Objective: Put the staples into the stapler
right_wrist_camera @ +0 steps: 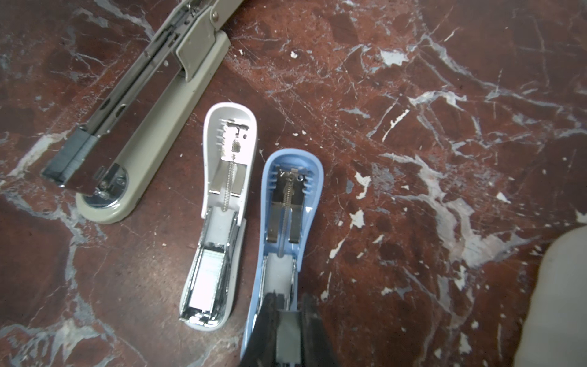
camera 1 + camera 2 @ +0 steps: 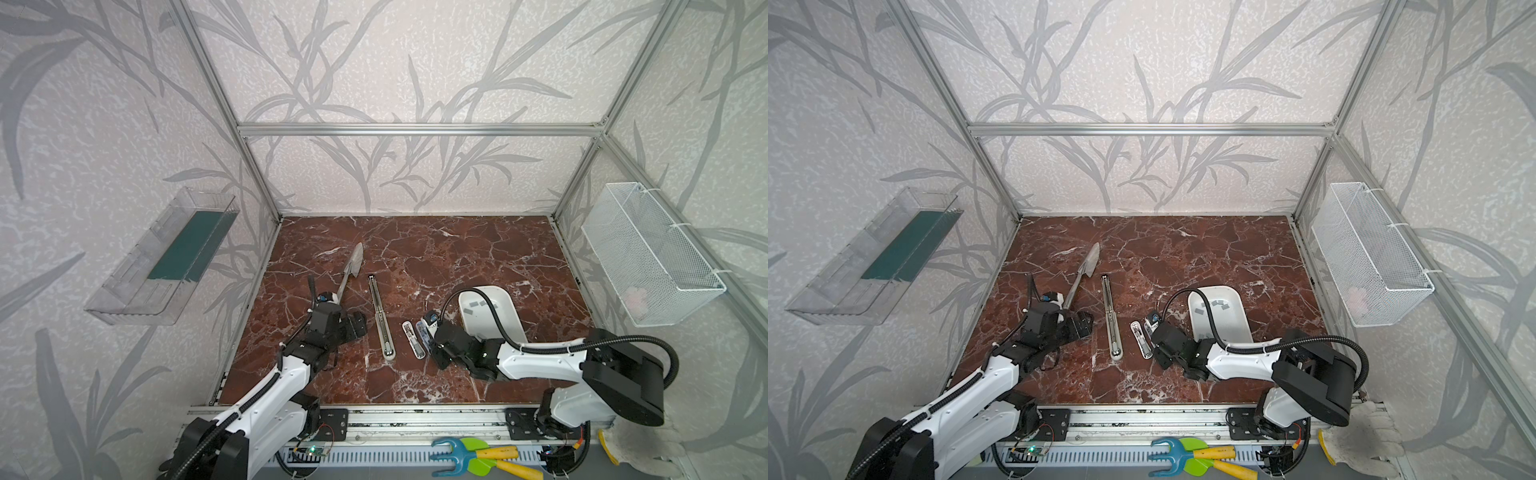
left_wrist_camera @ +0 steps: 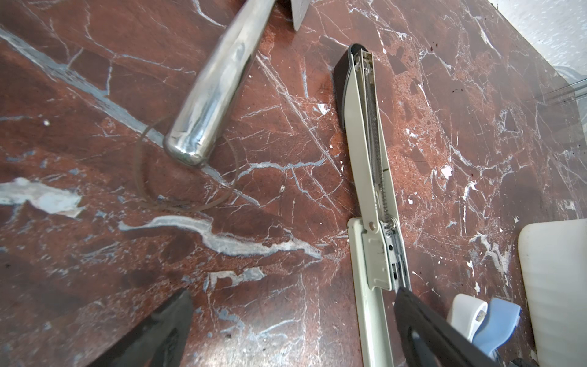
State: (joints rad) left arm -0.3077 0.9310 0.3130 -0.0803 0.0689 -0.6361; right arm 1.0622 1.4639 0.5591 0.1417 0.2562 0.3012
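Note:
In the right wrist view my right gripper [image 1: 287,302] is shut on a grey strip of staples [image 1: 287,332], right over the open channel of the small blue stapler [image 1: 287,219]. Beside it lies a small white stapler [image 1: 220,203], also opened flat, with a shiny strip in its channel. More staples [image 2: 473,307] lie in the white tray [image 2: 505,320] behind the right arm. A long beige stapler [image 2: 381,320] lies open at mid table. My left gripper [image 3: 295,317] stands open just left of it, holding nothing, one fingertip [image 3: 413,305] close to its side.
A metal trowel [image 2: 352,266] lies beyond the left gripper, with a thin brown band [image 3: 149,190] round its handle end. On the walls hang a wire basket [image 2: 648,253] on the right and a clear bin [image 2: 162,257] on the left. Plastic toy tools [image 2: 478,457] lie beyond the front rail.

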